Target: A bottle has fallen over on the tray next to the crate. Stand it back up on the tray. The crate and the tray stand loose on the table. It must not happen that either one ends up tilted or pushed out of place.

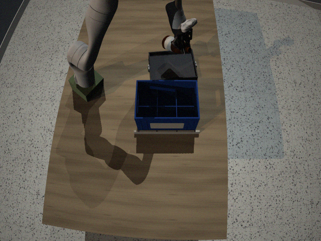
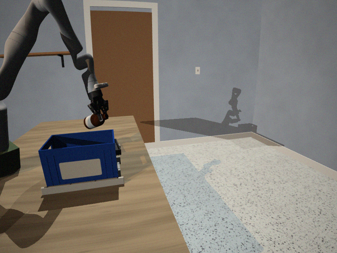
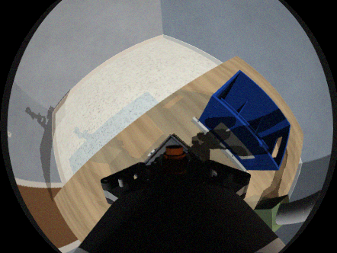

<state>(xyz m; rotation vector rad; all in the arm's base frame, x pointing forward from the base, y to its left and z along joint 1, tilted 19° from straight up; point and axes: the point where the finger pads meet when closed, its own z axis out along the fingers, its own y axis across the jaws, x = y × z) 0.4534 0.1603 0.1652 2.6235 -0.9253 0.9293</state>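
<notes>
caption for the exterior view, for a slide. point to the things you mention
The gripper (image 1: 183, 51) (image 2: 102, 117) holds a tilted brown bottle (image 1: 168, 43) (image 2: 91, 121) aloft, beyond a blue crate (image 1: 167, 123) (image 2: 80, 166) (image 3: 244, 118).

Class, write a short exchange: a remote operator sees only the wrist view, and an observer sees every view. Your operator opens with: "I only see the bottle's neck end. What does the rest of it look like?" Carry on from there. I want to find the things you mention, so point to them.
Observer: The bottle (image 1: 169, 43) (image 2: 90, 121) (image 3: 174, 149) has a broad white band around its brown body.

Operator: Which way does it lean?

Observer: In the exterior view it is tilted, with its base end lower than its neck.

Operator: And the tray (image 1: 182, 64) (image 2: 117, 150) (image 3: 171, 142)? Mine is mostly blocked.

Observer: The top view shows a dark shadow on its floor, and no bottle standing there.
</notes>
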